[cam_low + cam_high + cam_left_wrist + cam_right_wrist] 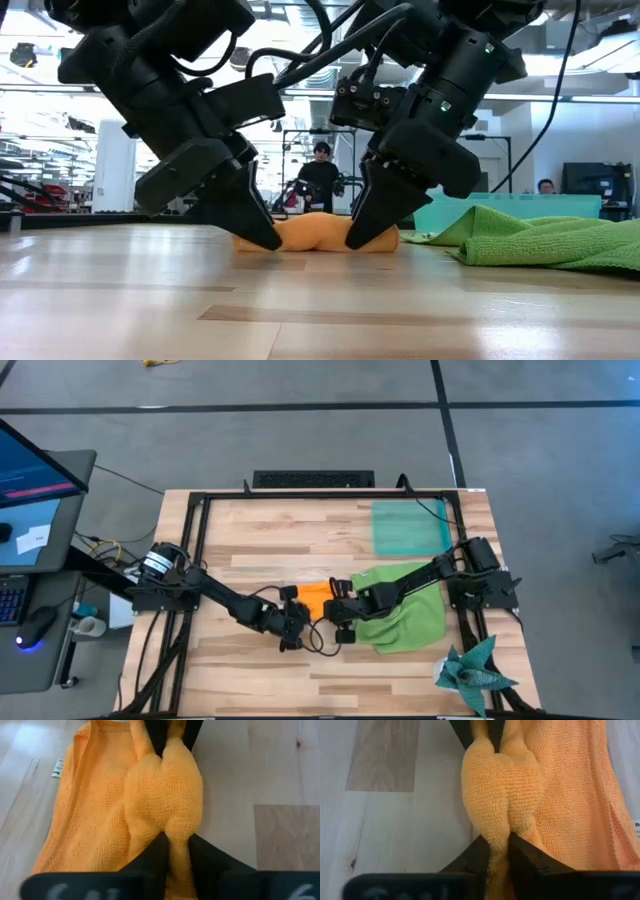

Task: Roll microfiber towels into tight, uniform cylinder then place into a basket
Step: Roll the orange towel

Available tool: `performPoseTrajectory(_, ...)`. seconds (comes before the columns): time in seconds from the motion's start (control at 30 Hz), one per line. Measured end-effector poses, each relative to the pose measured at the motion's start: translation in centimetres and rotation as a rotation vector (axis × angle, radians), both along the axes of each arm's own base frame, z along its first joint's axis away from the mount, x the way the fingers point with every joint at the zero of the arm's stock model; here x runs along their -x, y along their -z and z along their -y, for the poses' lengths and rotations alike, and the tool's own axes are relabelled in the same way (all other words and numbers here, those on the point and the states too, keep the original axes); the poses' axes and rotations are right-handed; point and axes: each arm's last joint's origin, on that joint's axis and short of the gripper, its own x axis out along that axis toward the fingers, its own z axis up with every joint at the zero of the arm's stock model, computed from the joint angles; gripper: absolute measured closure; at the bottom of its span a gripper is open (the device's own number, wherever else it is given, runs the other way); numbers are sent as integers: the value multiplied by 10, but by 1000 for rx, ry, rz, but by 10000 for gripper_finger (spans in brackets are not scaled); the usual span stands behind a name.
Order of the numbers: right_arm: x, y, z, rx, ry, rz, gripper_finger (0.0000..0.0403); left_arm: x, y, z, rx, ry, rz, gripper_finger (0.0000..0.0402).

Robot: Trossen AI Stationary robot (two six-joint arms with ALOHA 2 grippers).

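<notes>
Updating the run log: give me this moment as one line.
left gripper: shut on orange towel | right gripper: shut on orange towel, opposite end | green towel: unrolled on table | basket: no towel in it

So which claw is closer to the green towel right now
Right. The right claw pinches the orange towel just beside the green towel, its arm lying across that towel. The left claw grips the orange towel's other end, farther away.

The arms hide most of the orange towel, perhaps its rolled part.
</notes>
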Motion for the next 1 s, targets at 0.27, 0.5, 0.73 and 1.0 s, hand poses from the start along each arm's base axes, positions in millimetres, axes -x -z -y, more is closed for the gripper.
performPoseTrajectory(0.27, 0, -1, -1, -27, 18, -9, 390, -2, -1, 1, 149, -84, 26, 395)
performPoseTrajectory(0.5, -1, -2, -5, -221, -11, -37, 379, -2, -10, 4, 358, -74, 7, 387)
performPoseTrajectory(0.73, -5, -4, -7, -570, -63, -97, 384, 0, -23, 8, 585, -71, -24, 390)
performPoseTrajectory(1.0, -9, -6, -5, -784, -6, -141, 384, -6, -25, -1, 834, -121, -103, 385)
